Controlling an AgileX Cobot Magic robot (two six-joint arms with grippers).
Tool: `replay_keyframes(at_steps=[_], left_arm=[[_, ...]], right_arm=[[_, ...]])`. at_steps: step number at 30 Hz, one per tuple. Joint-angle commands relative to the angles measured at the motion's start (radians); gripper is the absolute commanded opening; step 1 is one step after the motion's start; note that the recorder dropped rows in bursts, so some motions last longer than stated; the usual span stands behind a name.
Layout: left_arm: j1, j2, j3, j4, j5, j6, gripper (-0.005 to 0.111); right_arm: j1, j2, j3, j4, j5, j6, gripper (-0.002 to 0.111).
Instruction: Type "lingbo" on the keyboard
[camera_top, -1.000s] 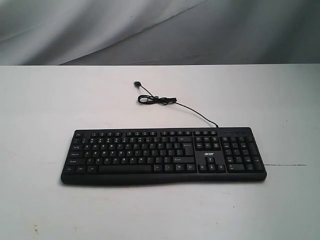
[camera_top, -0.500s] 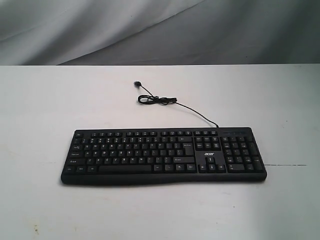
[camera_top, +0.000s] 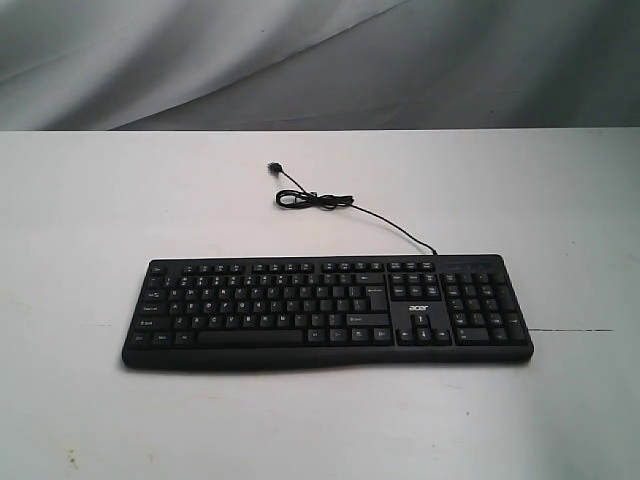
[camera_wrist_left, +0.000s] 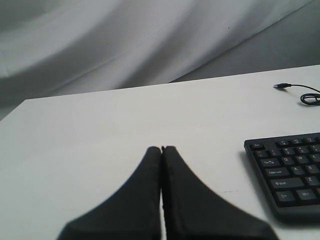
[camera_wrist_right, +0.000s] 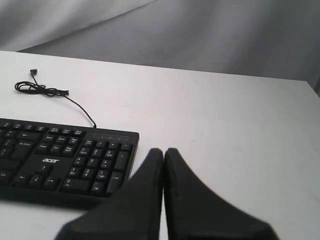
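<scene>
Only the right gripper had shifted in the past second, moving lower; the keyboard and cable lay just as they were. Grey cloth (camera_top: 300, 60) hung behind the white table (camera_top: 90, 210). On the table the black keyboard (camera_top: 327, 310) lay flat, near the front edge and roughly centred, its number pad and small acer logo (camera_top: 422, 307) towards the right. Neither arm showed in the exterior view. By the wrist cameras, the left gripper (camera_wrist_left: 161, 149) sat off the keyboard's left end over bare table, jaws pressed together on nothing. The right gripper (camera_wrist_right: 164, 151) sat by the number-pad end, likewise closed and empty. A thin cable (camera_top: 385, 220) curled back from the keyboard to its plug (camera_top: 273, 166).
</scene>
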Motion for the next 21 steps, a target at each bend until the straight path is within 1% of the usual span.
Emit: replay_keyframes(at_steps=[1,8,12,17,21], left_arm=[[-0.007,-0.004,0.005,-0.002,-0.010,-0.004,0.000],[-0.007,-0.004,0.005,-0.002,-0.010,-0.004,0.000],[-0.007,-0.004,0.005,-0.002,-0.010,-0.004,0.000],[-0.007,-0.004,0.005,-0.002,-0.010,-0.004,0.000],[-0.007,-0.004,0.005,-0.002,-0.010,-0.004,0.000]], right_arm=[[-0.006,-0.005,0.029,0.011,-0.005,0.005,0.000],[-0.006,-0.011,0.069,0.000,-0.008,0.005,0.000],[-0.006,-0.085,0.075,0.000,0.000,-0.001,0.000],[-0.006,-0.185,0.078,-0.015,0.101,-0.001,0.000],[-0.008,-0.185,0.083,-0.019,0.095,-0.001,0.000]])
